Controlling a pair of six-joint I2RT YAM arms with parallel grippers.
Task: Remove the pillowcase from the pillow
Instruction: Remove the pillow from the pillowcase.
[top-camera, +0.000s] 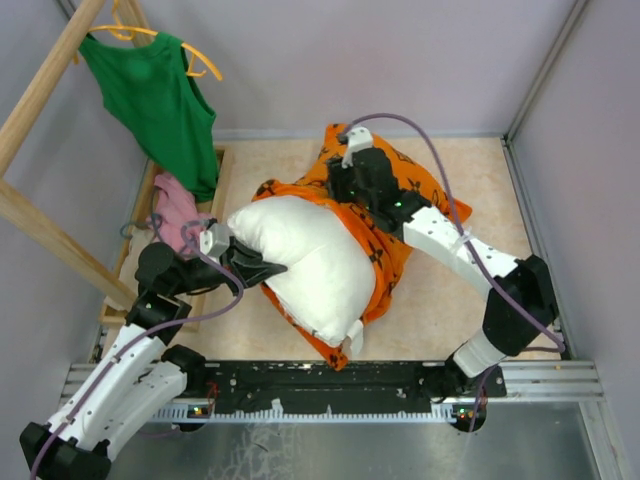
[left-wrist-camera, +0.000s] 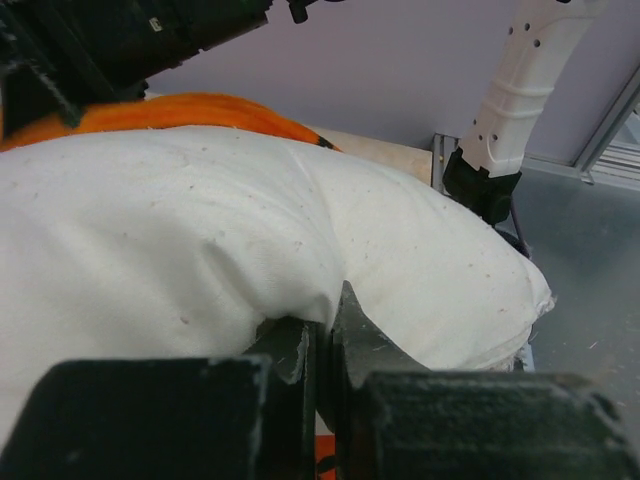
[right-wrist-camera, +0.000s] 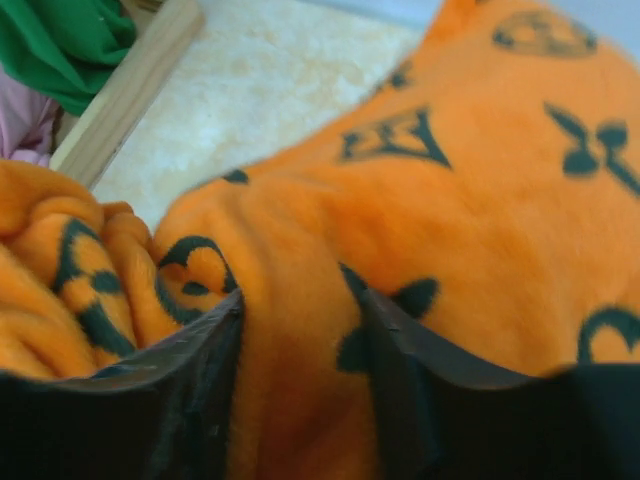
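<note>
Left gripper (left-wrist-camera: 322, 335), pressed together, is pinching the pillow (left-wrist-camera: 200, 230) edge. Right gripper (right-wrist-camera: 300, 320) is straddling a pillowcase (right-wrist-camera: 480, 200) fold, grip uncertain. Pillow is held up half-bared in its cover, which is probably soft, light and stretchy, so thick folds are best.

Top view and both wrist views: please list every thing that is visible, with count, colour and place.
pillowcase: one, orange with black motifs, mid-table, bunched around the pillow's far end
pillow: one, white, mostly bare, mid-table
tank top: one, green, on the hanger, far left
hanger: one, orange, on the wooden rack
pink cloth: one, below the tank top
wooden rack: one, pale wood, left side
left gripper: black, shut on the pillow's edge
right gripper: black, jaws astride a pillowcase fold
</note>
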